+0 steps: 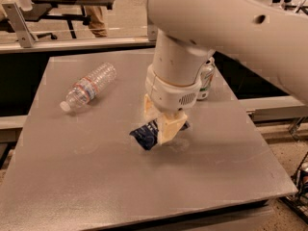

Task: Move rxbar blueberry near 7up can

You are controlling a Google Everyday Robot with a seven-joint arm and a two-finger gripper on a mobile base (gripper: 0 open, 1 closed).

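Observation:
The rxbar blueberry (146, 134) is a dark navy wrapper with white text, held at the middle of the grey table (72, 177) and lifted slightly above it. My gripper (163, 126) hangs from the big white arm and is shut on the bar, with cream fingers (169, 129) clamped across it. The 7up can (206, 80) stands upright behind and to the right of the gripper, mostly hidden by the arm's wrist; only its silver side with green marking shows.
A clear plastic water bottle (87, 86) with a red-white label lies on its side at the table's back left. Beyond the table's far edge run a rail and chairs. The table's right edge drops off to the floor.

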